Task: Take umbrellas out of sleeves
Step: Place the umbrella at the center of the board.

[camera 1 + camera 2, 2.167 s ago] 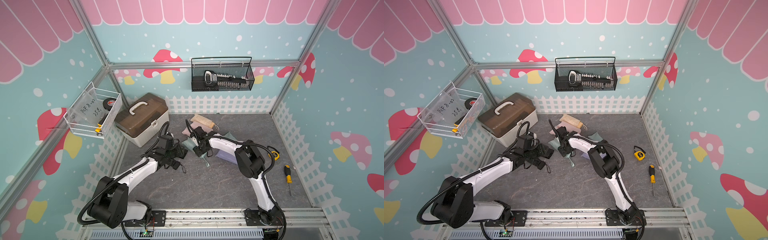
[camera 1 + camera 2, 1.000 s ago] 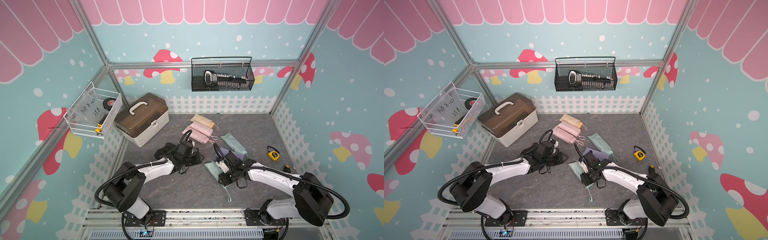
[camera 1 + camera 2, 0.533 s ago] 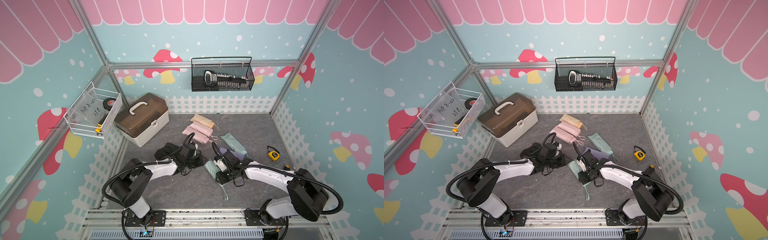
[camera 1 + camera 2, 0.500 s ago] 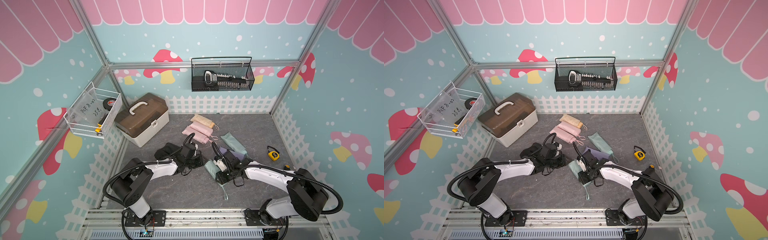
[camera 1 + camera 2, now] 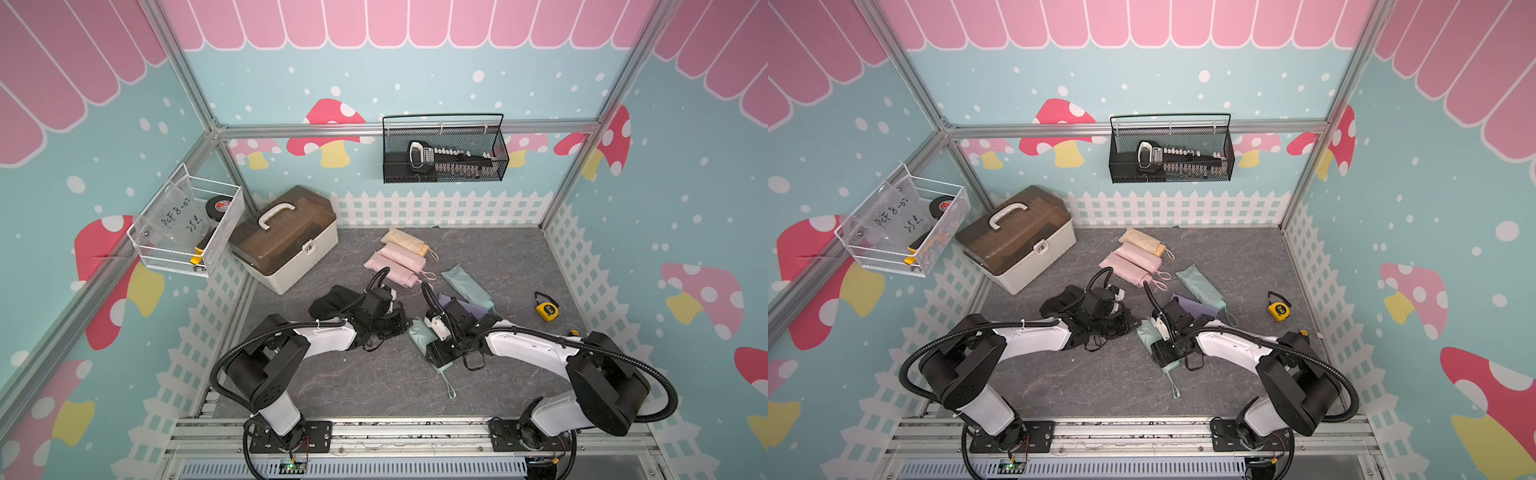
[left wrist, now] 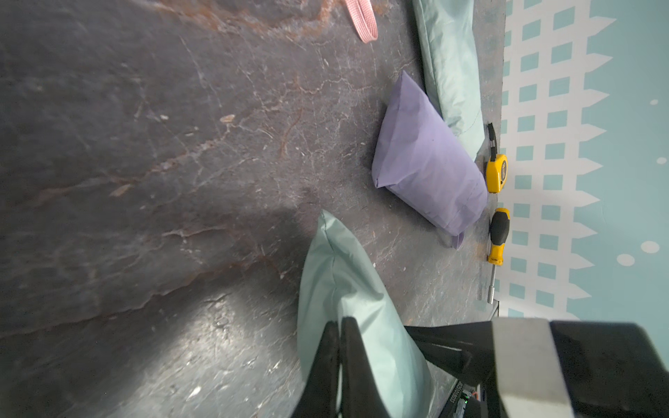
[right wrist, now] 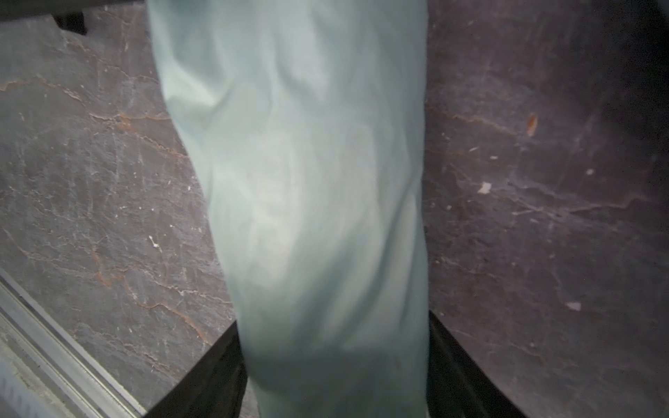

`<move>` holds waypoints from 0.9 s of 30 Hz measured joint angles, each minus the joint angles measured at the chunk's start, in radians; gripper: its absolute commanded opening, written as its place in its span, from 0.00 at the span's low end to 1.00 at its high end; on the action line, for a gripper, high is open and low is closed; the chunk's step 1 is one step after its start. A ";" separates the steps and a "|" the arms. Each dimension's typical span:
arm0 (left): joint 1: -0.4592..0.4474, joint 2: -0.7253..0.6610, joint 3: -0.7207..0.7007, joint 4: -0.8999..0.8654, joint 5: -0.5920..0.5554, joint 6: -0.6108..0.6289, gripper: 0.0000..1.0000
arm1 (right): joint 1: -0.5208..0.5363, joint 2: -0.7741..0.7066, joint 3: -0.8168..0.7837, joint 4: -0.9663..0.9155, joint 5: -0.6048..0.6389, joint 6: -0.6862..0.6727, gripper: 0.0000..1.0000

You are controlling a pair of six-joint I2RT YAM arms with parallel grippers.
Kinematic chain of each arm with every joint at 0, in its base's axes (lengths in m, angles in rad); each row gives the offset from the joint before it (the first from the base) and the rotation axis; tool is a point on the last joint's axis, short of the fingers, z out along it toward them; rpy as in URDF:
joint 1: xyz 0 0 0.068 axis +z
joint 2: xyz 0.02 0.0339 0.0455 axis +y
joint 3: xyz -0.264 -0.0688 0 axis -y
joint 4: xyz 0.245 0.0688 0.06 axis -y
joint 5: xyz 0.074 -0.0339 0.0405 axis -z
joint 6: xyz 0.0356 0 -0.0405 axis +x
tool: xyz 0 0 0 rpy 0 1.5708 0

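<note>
Your L claw was pinched shut on the mint sleeve, lying centre of the surface toward the front edge; your R claw stood open, astride the same sleeve.

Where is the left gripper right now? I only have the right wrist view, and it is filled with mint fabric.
Observer: The left gripper is shut, at the far end of that same mint sleeve.
Operator: Is it pinching the fabric?
Observer: I cannot tell. In the left wrist view its fingertips lie over the sleeve's edge.
Operator: Anything hanging off my end?
Observer: Yes. In both top views a mint wrist loop trails loose from the sleeve's near end.
</note>
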 measured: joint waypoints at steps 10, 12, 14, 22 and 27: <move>0.000 -0.024 0.007 -0.097 -0.053 0.058 0.09 | 0.001 -0.107 -0.046 -0.016 0.019 0.018 0.73; 0.000 -0.035 0.011 -0.111 -0.064 0.068 0.11 | 0.002 -0.158 -0.083 -0.022 0.019 0.035 0.73; 0.000 -0.040 0.015 -0.116 -0.069 0.076 0.11 | 0.006 -0.209 -0.119 -0.031 0.017 0.056 0.73; 0.000 -0.041 0.016 -0.109 -0.063 0.078 0.06 | 0.044 -0.317 -0.194 -0.064 -0.002 0.148 0.69; 0.000 -0.041 0.016 -0.108 -0.056 0.080 0.21 | 0.079 -0.374 -0.240 -0.063 -0.029 0.200 0.68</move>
